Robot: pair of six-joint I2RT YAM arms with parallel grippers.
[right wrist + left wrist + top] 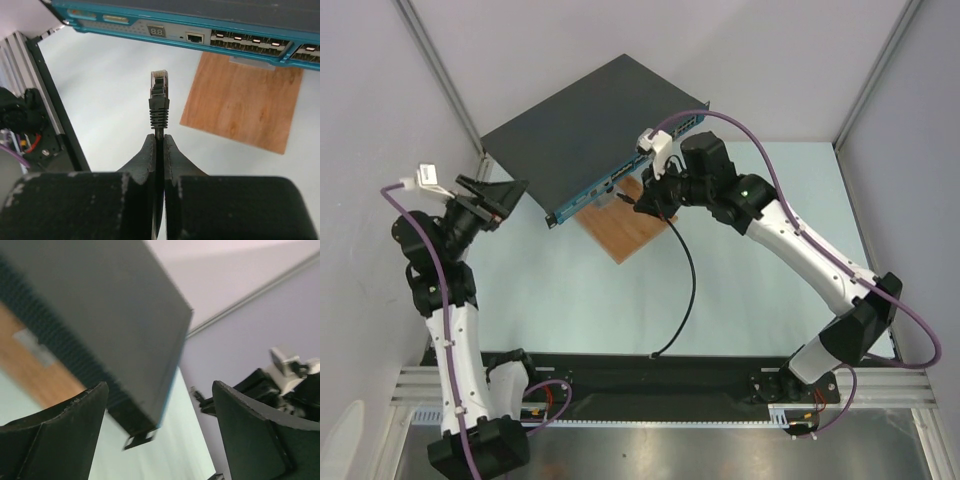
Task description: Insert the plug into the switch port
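step: aligning, not inserting yet | right gripper (159, 137) fingers clamping the cable (159, 131) just behind the plug (159, 92), frame centre, pointing at the teal strip, apart from it | switch port (220, 39) sitting upper right | left gripper (160, 430) fingers spreading apart, gripping nothing | next: likely needing a rightward shift, then a straight push

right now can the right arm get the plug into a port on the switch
Probably yes. The right hand grips the cable just behind the plug, which points at the teal front with nothing between; the switch port sits slightly off its line.
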